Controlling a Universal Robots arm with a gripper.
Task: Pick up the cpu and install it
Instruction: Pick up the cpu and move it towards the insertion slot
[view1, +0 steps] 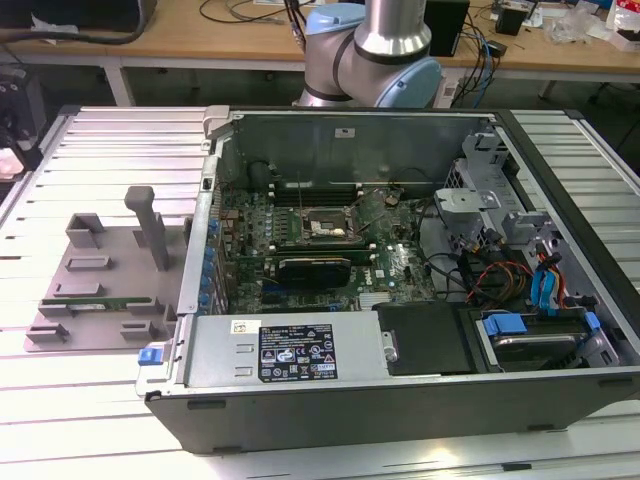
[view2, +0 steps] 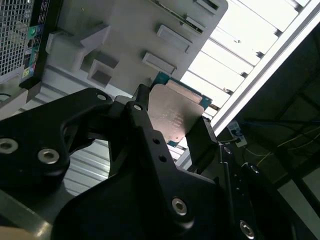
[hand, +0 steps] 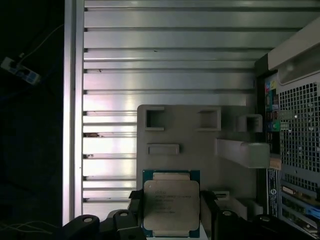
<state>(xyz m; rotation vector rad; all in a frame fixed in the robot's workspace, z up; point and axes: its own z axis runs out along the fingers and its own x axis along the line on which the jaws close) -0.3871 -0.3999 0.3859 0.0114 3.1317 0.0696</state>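
Gripper (hand: 171, 214) | jaws pinch the cpu (hand: 171, 202) by two opposite edges, its silver plate facing the lens in both wrist views | grey holder tray (hand: 182, 132) lies beyond the jaws on the slatted metal table (hand: 165, 50) | open computer case (hand: 300, 130) stands to one side of the jaws, beside the tray

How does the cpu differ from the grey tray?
The cpu is a shiny metal square with a green rim; the tray is matte grey with raised blocks. The cpu is gripped between the gripper's fingers; the tray lies on the slatted table. Both have squared outlines.
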